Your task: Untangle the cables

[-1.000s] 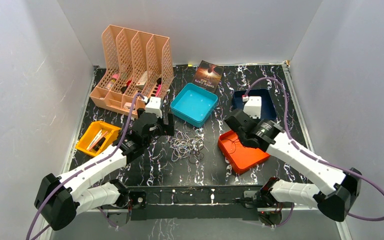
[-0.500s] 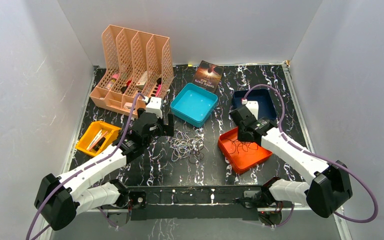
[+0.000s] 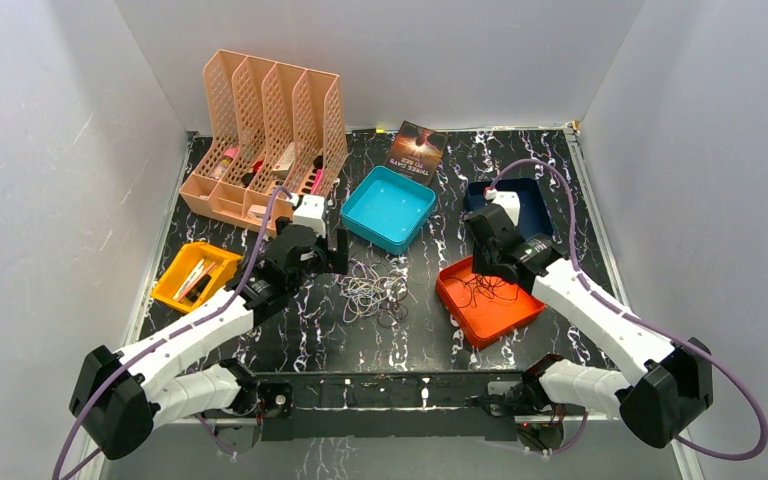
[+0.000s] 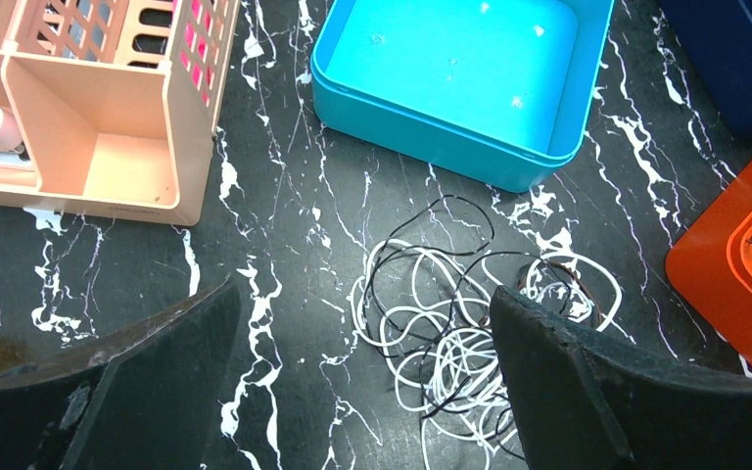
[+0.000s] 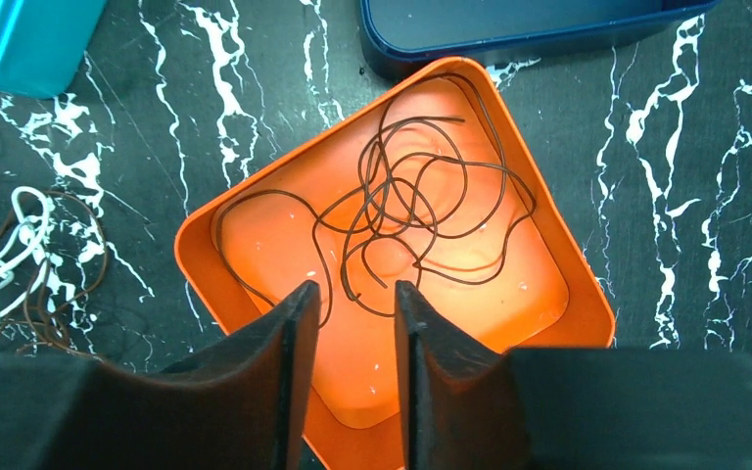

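R gripper (image 5: 354, 294), clenched a sec ago, now parted over dark cable (image 5: 392, 201) lying in orange tray (image 5: 587, 294); L gripper (image 4: 364, 294) spread wide above tangled cables (image 4: 450, 343) on counter (image 4: 284, 196), beside teal tray (image 4: 421, 127).

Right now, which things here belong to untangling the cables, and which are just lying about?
Job in hand:
tangle of white and dark cables
dark cable lying in the orange tray

Lying about:
teal tray
navy tray
peach file organizer
yellow bin
book
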You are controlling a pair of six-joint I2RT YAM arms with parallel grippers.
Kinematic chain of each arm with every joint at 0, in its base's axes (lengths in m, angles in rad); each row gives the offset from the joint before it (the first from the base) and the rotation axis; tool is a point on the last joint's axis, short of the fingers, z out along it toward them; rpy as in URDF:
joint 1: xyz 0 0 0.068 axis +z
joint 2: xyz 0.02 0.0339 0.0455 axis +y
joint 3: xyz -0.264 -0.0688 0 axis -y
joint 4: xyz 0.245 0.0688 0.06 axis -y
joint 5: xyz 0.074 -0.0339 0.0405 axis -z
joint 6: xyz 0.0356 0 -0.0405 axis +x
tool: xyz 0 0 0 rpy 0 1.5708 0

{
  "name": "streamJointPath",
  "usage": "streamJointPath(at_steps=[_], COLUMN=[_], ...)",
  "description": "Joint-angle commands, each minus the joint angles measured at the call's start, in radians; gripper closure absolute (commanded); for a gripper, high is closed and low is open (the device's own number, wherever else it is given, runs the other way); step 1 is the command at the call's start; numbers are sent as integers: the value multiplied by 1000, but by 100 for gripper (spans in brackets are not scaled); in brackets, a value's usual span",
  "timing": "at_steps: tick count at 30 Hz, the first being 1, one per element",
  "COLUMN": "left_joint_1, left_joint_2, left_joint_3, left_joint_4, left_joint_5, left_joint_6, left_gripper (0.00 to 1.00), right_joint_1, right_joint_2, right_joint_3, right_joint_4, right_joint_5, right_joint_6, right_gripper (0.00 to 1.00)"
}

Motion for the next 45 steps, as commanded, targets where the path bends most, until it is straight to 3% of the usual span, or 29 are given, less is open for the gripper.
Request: streamJointPath(at_steps=[1, 5, 9, 21, 31, 40, 45], left_joint_1=[3, 3, 3, 3, 3, 3, 3], left_joint_2=[11, 12, 18, 56, 115, 156, 124], left_joint_3=[47, 45, 52, 47, 89, 82, 58], left_joint_4=[-36, -36, -46, -146, -154, -206, -207], left_joint_5=[17, 31, 41, 148, 199, 158, 160], left_joint_6=[-16, -23, -29, -173, -159, -231, -224], left_gripper=[2, 2, 2, 2, 2, 18, 23], right_joint_1=[-6, -14, -24, -25, -24, -23, 1], right_joint_2=[-24, 8, 45, -130, -101, -7, 40], right_joint_3=[48, 40, 27, -69, -137, -166, -168], right_joint_4=[1, -5, 16, 378, 483, 565, 586], right_joint_5=[23, 23, -17, -456, -555, -732, -731], right_joint_6=[-20, -23, -32, -82, -23, 30, 52], right_gripper=[63, 74, 77, 64, 60, 59, 58])
